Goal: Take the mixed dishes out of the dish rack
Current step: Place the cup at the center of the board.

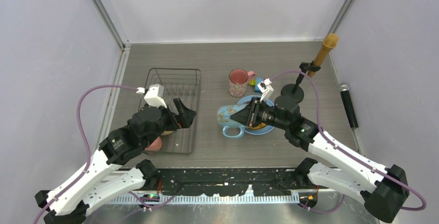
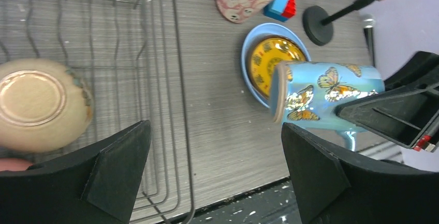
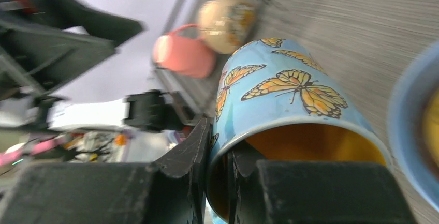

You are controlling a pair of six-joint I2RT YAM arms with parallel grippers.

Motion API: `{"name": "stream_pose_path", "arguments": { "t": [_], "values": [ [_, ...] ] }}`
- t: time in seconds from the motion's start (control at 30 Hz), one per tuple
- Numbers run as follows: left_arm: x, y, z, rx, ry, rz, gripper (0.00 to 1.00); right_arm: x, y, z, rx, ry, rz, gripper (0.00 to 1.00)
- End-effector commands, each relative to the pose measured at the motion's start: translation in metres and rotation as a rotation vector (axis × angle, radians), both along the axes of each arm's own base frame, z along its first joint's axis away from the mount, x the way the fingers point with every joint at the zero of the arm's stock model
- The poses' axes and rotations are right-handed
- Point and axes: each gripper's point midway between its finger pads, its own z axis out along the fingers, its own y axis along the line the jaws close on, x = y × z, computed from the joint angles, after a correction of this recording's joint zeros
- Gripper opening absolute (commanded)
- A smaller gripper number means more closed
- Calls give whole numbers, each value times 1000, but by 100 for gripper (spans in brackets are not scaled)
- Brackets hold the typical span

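The black wire dish rack (image 1: 181,81) stands at the left. In it lie an upturned white bowl (image 2: 39,105) and a pink cup (image 3: 181,56). My left gripper (image 1: 185,114) hangs open and empty over the rack's right edge (image 2: 178,105). My right gripper (image 1: 242,115) is shut on the rim of the blue butterfly mug (image 1: 229,114), one finger inside its yellow interior (image 3: 310,141). The mug is tipped on its side just left of the light blue plate (image 2: 248,66), which holds the yellow patterned plate (image 2: 269,58). The pink patterned mug (image 1: 238,81) stands behind. No glass bowl shows.
Coloured toy bricks (image 1: 257,83) lie beside the pink patterned mug. A black round-based stand (image 1: 295,92) with a tan-headed pole (image 1: 325,50) rises at the back right. A microphone (image 1: 348,105) lies along the right wall.
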Motion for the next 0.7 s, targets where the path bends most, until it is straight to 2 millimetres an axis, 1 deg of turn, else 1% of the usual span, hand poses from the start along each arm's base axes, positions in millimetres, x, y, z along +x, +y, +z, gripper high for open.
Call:
{"name": "stream_pose_path", "arguments": {
  "t": [0.0, 0.03, 0.07, 0.1, 0.13, 0.17, 0.2, 0.23, 0.27, 0.3, 0.33, 0.37, 0.4, 0.43, 0.47, 0.5, 0.53, 0.57, 0.67],
  "values": [
    [8, 24, 2, 44, -5, 133, 100, 33, -57, -7, -308, -97, -280, 1],
    [8, 26, 1, 54, 0, 141, 100, 30, -62, -12, -343, -88, -282, 1],
    [9, 28, -2, 67, 7, 149, 100, 31, -64, -10, -351, -93, -293, 1],
    [9, 30, -4, 80, 14, 158, 100, 30, -67, -12, -369, -89, -291, 1],
    [9, 33, -7, 93, 22, 171, 100, 31, -67, -8, -371, -93, -292, 1],
    [9, 36, -10, 105, 30, 186, 100, 30, -68, -11, -390, -91, -287, 1],
    [9, 39, -13, 120, 40, 201, 100, 34, -72, -8, -404, -97, -311, 1],
    [8, 43, -15, 133, 51, 217, 100, 36, -72, -11, -422, -98, -313, 1],
    [7, 47, -18, 153, 63, 233, 100, 38, -72, -8, -427, -104, -318, 1],
    [7, 52, -21, 173, 73, 250, 100, 40, -70, -11, -444, -102, -311, 1],
    [6, 57, -26, 200, 86, 269, 100, 42, -68, -8, -439, -110, -308, 1],
    [5, 61, -28, 214, 94, 286, 100, 45, -64, -12, -450, -104, -295, 1],
    [5, 64, -31, 229, 101, 301, 100, 47, -61, -8, -441, -112, -292, 1],
    [4, 67, -33, 242, 108, 313, 100, 48, -55, -12, -446, -106, -264, 1],
    [4, 70, -35, 254, 113, 322, 100, 50, -49, -5, -430, -115, -252, 1],
    [3, 72, -37, 265, 119, 330, 100, 51, -44, -8, -434, -105, -232, 1],
    [3, 74, -40, 273, 125, 338, 100, 54, -39, -1, -418, -114, -226, 1],
    [2, 76, -42, 278, 131, 348, 100, 56, -34, -5, -427, -103, -210, 1],
    [0, 81, -47, 296, 146, 370, 100, 68, -20, -4, -438, -98, -195, 1]
  ]
}}
